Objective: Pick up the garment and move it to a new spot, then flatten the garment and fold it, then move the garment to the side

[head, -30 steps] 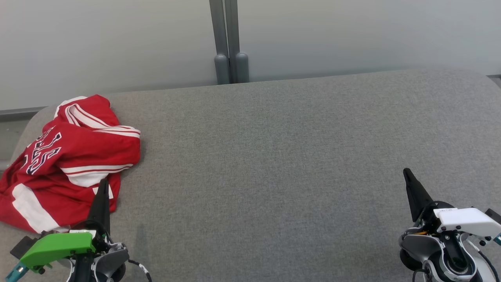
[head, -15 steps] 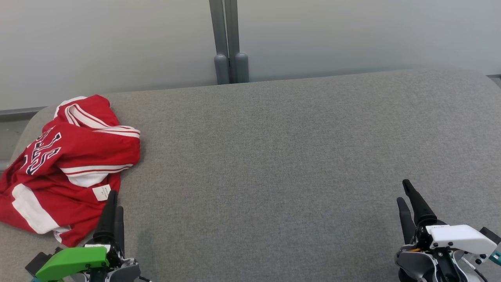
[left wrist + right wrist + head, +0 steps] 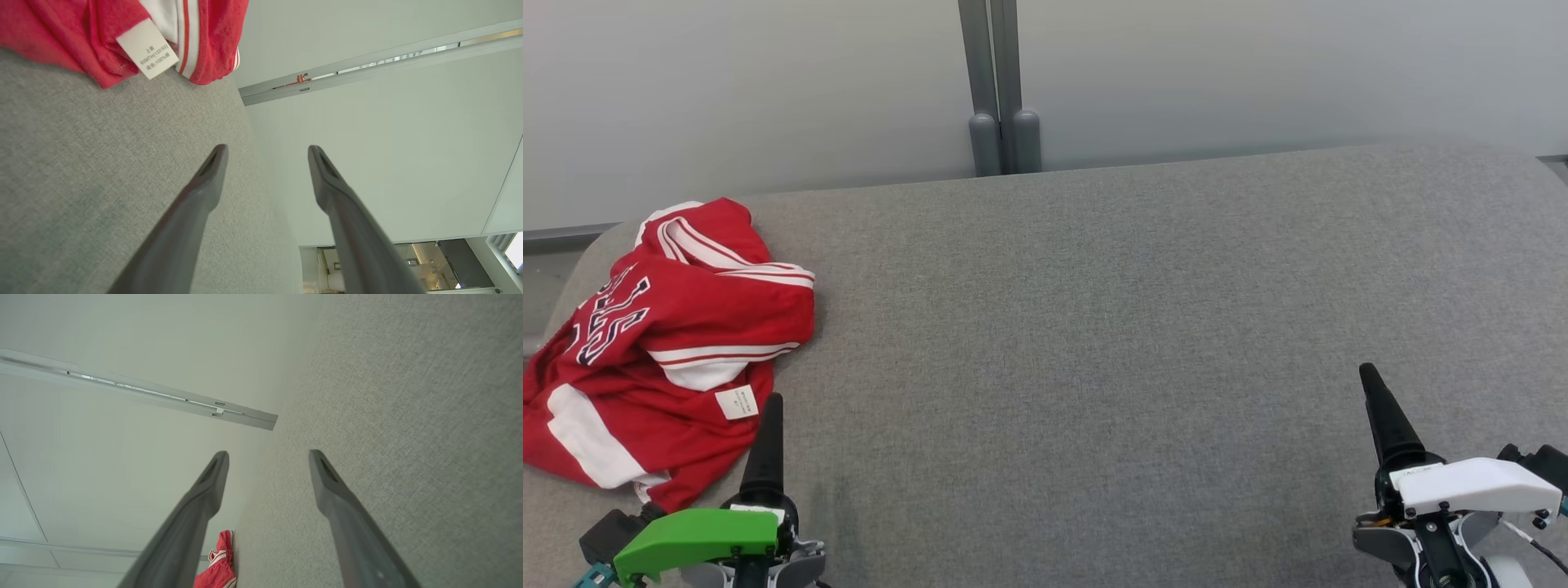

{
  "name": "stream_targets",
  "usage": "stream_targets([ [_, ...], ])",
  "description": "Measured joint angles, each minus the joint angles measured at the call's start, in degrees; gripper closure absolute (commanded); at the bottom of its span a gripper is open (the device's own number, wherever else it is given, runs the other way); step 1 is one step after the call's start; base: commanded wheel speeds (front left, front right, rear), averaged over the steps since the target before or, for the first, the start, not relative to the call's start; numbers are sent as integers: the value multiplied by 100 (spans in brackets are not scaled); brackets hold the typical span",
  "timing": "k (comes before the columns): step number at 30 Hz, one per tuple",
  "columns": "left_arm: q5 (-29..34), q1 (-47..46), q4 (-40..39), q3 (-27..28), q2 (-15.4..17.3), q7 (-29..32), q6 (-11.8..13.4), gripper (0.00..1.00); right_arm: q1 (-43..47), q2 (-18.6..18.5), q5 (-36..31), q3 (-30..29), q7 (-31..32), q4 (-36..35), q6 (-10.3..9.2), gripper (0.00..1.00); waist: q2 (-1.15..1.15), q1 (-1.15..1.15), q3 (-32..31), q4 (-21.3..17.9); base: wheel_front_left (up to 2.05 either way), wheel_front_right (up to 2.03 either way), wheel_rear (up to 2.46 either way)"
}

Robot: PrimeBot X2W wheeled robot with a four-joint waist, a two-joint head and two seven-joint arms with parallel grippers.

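Care tag and jersey lettering
A white tag on the red garment, at the left edge of the grey cushion, read "60MTH(120/60)" and "100%" among Chinese characters; the garment's dark lettering was folded, not readable whole.

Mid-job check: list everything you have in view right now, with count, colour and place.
garment: 1, red with white stripes and dark lettering, crumpled at the table's left end
label: 1, white, on the garment's near edge
table: 1, grey fabric top, across the head view
posts: 2, grey, upright behind the table's far edge
wall: 1, pale grey, behind the table
left gripper: 1, dark fingers, green housing, open, empty, near the label
right gripper: 1, dark fingers, white housing, open, empty, over the table's right side
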Motion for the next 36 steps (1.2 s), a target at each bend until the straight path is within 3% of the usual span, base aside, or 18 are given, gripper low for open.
stream_targets([
  [18, 2190, -32, 118, -131, 8, -385, 157, 0, 40, -290, -2235, 232, -374, -311, 0, 0, 0, 0, -13, -12, 0, 0, 0],
  [36, 4077, -55, 124, -199, 52, -704, 172, 0, 52, -449, -3840, 348, -691, -391, 1, 0, 0, 0, -2, -15, 0, 0, 0],
])
